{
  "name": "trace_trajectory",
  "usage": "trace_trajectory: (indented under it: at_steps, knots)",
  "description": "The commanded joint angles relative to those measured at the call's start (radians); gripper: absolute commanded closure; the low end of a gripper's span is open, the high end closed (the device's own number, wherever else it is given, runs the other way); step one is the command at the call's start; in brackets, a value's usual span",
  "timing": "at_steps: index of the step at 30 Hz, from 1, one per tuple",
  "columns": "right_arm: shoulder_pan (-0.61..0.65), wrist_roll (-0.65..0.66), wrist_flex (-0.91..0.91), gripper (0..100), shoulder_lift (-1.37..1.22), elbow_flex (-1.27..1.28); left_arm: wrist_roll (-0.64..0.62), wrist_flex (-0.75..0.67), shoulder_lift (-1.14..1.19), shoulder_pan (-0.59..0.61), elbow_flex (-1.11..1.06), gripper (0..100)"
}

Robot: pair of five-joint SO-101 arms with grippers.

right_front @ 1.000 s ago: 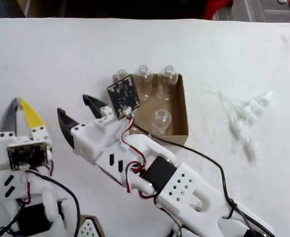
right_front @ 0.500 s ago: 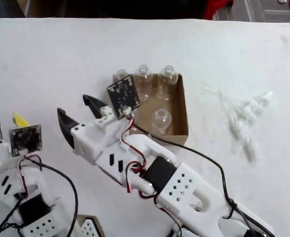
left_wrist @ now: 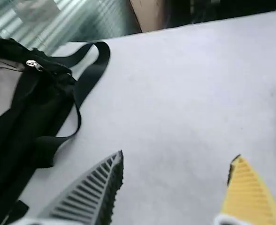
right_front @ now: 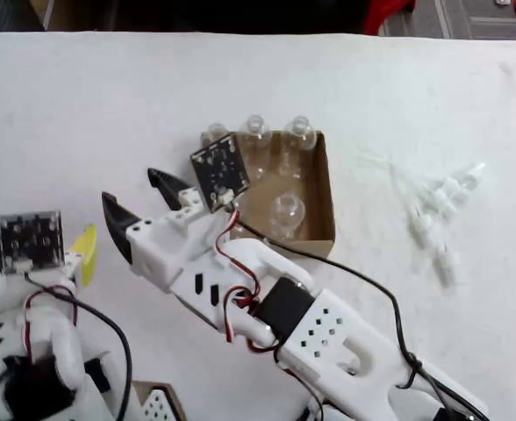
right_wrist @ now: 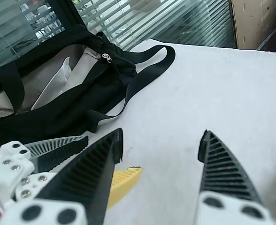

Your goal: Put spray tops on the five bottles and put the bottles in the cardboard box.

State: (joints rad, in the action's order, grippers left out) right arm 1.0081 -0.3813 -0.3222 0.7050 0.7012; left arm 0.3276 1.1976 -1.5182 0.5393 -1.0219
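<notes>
1. The right gripper [right_front: 131,186] lies low over the white table [right_front: 109,96], just to the left of the cardboard box [right_front: 321,189] in the high view. Its two black fingers [right_wrist: 220,173] are spread wide, with bare tabletop between them.
2. The left gripper [left_wrist: 178,157] sits near the table's front left corner, close beside the right arm's fingers. Its grey finger [left_wrist: 91,197] and yellow finger [left_wrist: 248,192] stand well apart and grip nothing.
3. The cardboard box rests near the middle of the table, open side up.
4. Four clear bottles show in the box. Three are lined up along its far wall [right_front: 255,130], and the leftmost of these is partly hidden behind the right arm's camera board. A fourth bottle [right_front: 286,210] is nearer the front wall.
5. The spray tops [right_front: 433,210] lie in a loose scatter on the table to the right of the box, well apart from it and from both grippers.
6. A black bag [right_wrist: 58,93] with loose straps sits at the table's left edge, beyond the two grippers.
</notes>
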Motion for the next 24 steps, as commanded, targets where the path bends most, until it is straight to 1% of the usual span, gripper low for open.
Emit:
trace_trajectory:
  at_steps: [1, 5, 7, 10, 12, 14, 16, 21, 24]
  knots:
    - [0.002, -0.017, 0.007, 75.8, 0.004, -0.049, -0.109, 0.054, 0.107, -0.143, 0.118, 66]
    - [-0.001, -0.017, 0.044, 75.7, 0.004, -0.049, -0.12, 0.061, -0.01, -0.375, 0.109, 66]
    - [-0.004, -0.017, 0.039, 75.7, 0.015, -0.051, -0.12, 0.003, -0.104, -0.415, 0.049, 66]
    - [-0.01, -0.018, 0.019, 75.7, 0.01, -0.068, -0.11, -0.094, -0.255, -0.377, -0.086, 66]
    - [0.01, -0.018, 0.008, 75.7, -0.002, -0.072, -0.11, -0.164, -0.331, -0.343, -0.161, 68]
    - [0.039, -0.018, -0.004, 75.8, -0.015, -0.083, -0.11, -0.233, -0.321, -0.309, -0.198, 71]
    - [0.038, -0.018, -0.018, 75.8, -0.03, -0.097, -0.11, -0.279, -0.303, -0.289, -0.218, 73]
    - [0.038, -0.018, -0.019, 76.1, -0.084, -0.104, -0.118, -0.341, -0.303, -0.302, -0.222, 73]
    - [0.035, -0.018, -0.033, 76.1, -0.097, -0.126, -0.114, -0.364, -0.303, -0.337, -0.249, 73]
